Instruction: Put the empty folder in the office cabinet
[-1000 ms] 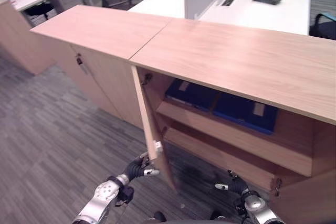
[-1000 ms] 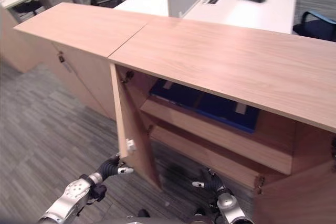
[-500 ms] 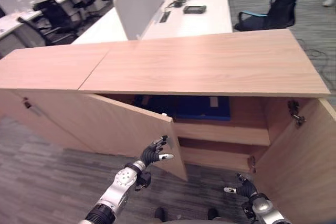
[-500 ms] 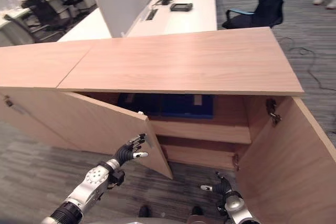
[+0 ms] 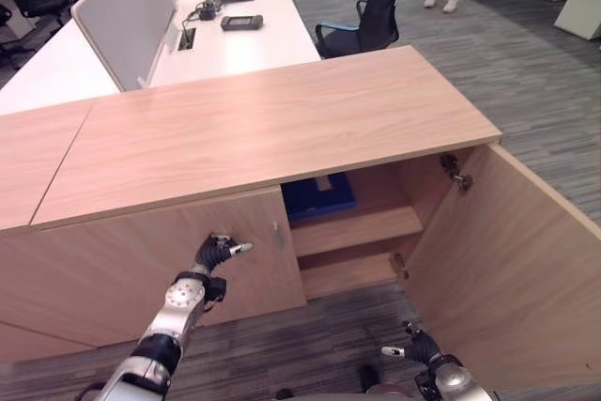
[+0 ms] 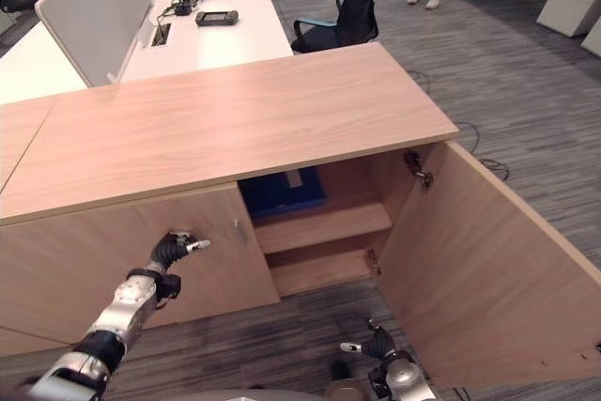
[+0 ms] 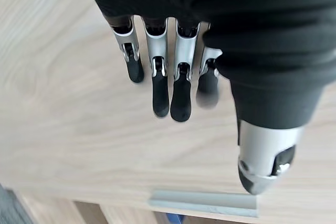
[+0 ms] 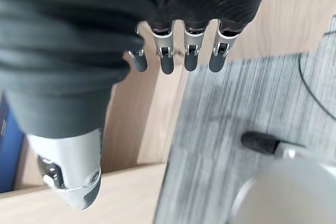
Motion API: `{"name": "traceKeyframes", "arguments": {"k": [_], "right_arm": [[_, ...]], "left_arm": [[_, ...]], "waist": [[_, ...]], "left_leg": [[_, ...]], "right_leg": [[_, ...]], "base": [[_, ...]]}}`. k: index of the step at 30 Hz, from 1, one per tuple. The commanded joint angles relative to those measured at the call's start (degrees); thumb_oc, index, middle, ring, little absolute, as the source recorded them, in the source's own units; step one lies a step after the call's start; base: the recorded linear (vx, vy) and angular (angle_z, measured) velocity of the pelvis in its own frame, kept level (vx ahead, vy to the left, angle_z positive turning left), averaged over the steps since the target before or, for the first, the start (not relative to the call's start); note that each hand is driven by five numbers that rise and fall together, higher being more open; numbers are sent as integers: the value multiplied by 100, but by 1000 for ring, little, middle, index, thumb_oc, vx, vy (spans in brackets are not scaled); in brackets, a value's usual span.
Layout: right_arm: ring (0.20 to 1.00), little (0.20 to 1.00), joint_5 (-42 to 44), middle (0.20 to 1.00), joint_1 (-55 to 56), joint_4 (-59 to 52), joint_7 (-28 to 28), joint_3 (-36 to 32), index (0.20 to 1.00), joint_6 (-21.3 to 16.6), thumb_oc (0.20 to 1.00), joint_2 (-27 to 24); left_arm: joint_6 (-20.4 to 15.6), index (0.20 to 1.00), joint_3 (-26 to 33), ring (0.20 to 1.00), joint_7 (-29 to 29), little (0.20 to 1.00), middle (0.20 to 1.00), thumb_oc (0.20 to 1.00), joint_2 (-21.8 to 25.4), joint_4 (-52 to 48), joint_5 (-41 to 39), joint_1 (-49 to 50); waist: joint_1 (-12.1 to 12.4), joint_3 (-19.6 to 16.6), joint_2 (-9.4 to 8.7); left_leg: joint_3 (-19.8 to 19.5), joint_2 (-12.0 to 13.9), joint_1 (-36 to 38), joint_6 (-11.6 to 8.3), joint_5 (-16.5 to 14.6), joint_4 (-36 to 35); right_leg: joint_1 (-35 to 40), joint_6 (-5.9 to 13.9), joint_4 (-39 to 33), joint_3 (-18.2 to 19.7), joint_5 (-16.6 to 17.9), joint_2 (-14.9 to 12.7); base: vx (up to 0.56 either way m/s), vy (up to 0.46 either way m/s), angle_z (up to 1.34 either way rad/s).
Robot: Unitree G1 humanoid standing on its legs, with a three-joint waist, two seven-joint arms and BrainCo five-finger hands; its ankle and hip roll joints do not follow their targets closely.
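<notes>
— What did the head views show?
— The office cabinet [image 5: 254,129] had its left door [image 5: 141,274] nearly closed and its right door [image 5: 507,269] swung wide. A blue folder [image 5: 317,196] lay on the upper shelf [image 5: 357,227] inside. The left hand [image 5: 214,253] was at the left door's face, near its small handle [image 5: 278,235]; the right hand [image 5: 416,348] hung low above the carpet [image 5: 526,63].
— And the left wrist view?
— The fingers [image 7: 160,90] reached out straight against the door panel, holding nothing.
— The right wrist view?
— The right hand's fingers [image 8: 167,59] were relaxed and empty, beside the cabinet's wood.
</notes>
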Motion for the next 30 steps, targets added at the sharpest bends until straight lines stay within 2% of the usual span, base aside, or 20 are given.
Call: {"name": "traceKeyframes", "arguments": {"k": [1,11,16,20,21,23,25,26,28,30], "right_arm": [[1000,1000,126,1000,26,-141,56,122,1000,-186,1000,-14],[1000,1000,159,1000,140,-67,118,139,1000,-183,1000,54],[1000,1000,227,1000,114,46,111,66,1000,-173,1000,107],[1000,1000,376,1000,-58,114,-20,-205,1000,-147,1000,189],[1000,1000,416,1000,-91,131,-50,-274,1000,-153,1000,189],[1000,1000,487,1000,-279,264,-166,-470,1000,-121,1000,211],[1000,1000,472,1000,-299,304,-170,-500,1000,-104,1000,240],[1000,1000,451,1000,-295,311,-156,-502,1000,-102,1000,253],[1000,1000,430,1000,-294,340,-142,-512,1000,-93,1000,234],[1000,1000,417,1000,-287,507,-154,-564,1000,-66,1000,189]], "left_arm": [[-472,1000,336,1000,309,1000,1000,1000,390,268,-135,-1181],[-492,1000,434,1000,385,1000,1000,1000,790,728,-198,-1804],[-533,1000,359,1000,380,1000,1000,1000,570,445,-144,-1625],[-562,1000,192,1000,392,1000,1000,1000,-47,-496,64,-876],[-546,1000,130,1000,377,1000,1000,1000,-154,-689,108,-715],[-457,1000,-39,1000,189,1000,1000,1000,-409,-1256,129,-120],[-364,1000,-115,1000,-4,1000,1000,1000,-516,-1368,194,285],[-319,1000,-97,1000,-65,1000,1000,1000,-568,-1363,225,452],[-275,1000,-81,1000,-132,1000,1000,1000,-616,-1348,252,648],[-198,1000,-196,1000,-321,1000,1000,1000,-792,-1194,321,1019]], "waist": [[-108,-288,-34],[-222,-304,-179],[-200,-281,-209],[-83,-164,-243],[-43,-140,-237],[169,44,-140],[282,45,-110],[289,42,-112],[287,54,-106],[283,-23,-90]], "left_leg": [[1,200,-207,-222,-82,74],[295,52,-107,-91,-274,74],[288,-12,-102,-45,-317,74],[366,-20,-145,-23,-328,74],[399,-17,-167,-18,-322,74],[596,87,-191,-21,-310,81],[882,170,-264,-43,-257,156],[999,190,-255,-37,-248,180],[1135,210,-202,-31,-255,203],[1329,296,-212,-81,-170,260]], "right_leg": [[161,607,362,-147,-635,-310],[-85,865,469,-47,-443,-520],[-123,906,525,-104,-391,-601],[-271,913,546,-289,-186,-668],[-312,913,579,-385,-170,-691],[-462,860,951,-1573,-158,-1013],[-439,681,1136,-2655,-169,-1305],[-434,634,1255,-2898,-168,-1364],[-437,628,1426,-2948,-224,-1381],[-158,620,1123,-2805,-355,-1180]], "base": [[5,56,-40],[7,72,-20],[-12,53,-12],[-65,-8,3],[-170,-45,-18],[-203,-73,-26],[-133,-79,-48],[-57,-49,-81],[-39,-95,-74],[-45,-227,-54]]}}
